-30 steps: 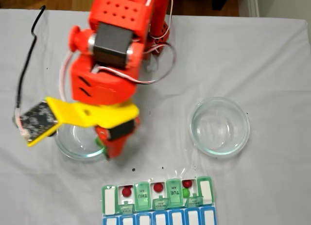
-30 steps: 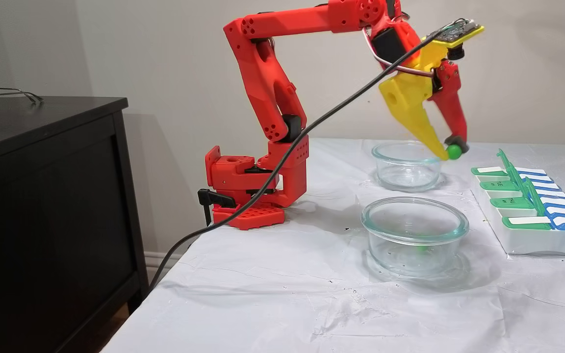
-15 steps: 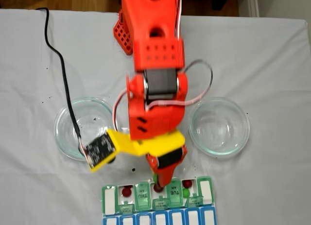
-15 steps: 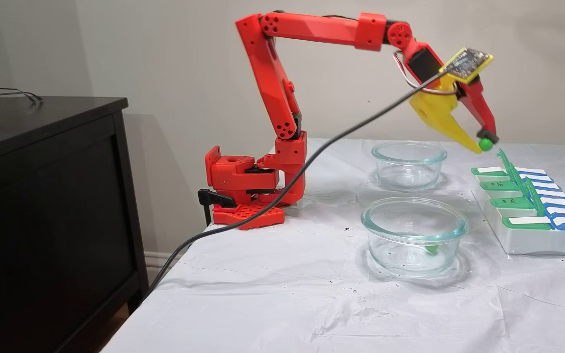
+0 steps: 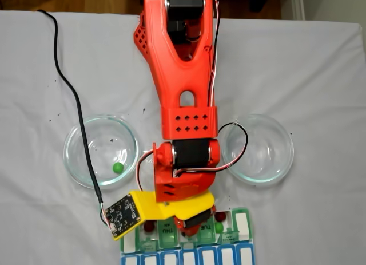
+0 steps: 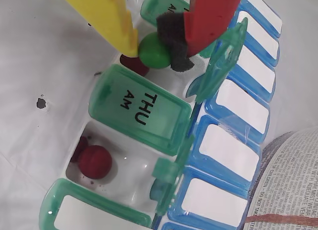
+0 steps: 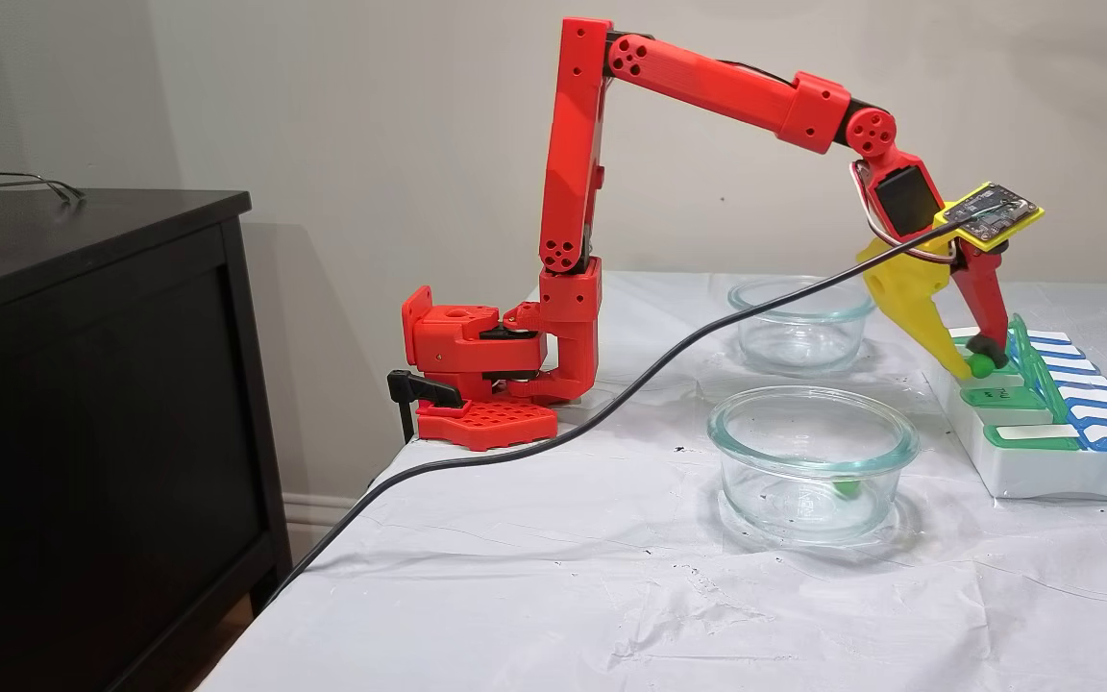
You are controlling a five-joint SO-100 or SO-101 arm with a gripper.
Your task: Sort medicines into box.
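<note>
Ball, glossy green, pea-sized, between gripper fingers.

1. A red arm reaches from its base at the table's far left edge across to the pill box at right.
2. Its gripper, one finger yellow and one red, pinches a green ball just above the box's green lids.
3. Two glass bowls stand between base and box; the near bowl holds a second green ball, the far bowl sits behind it.
4. A black cable trails off the white cloth.
</note>
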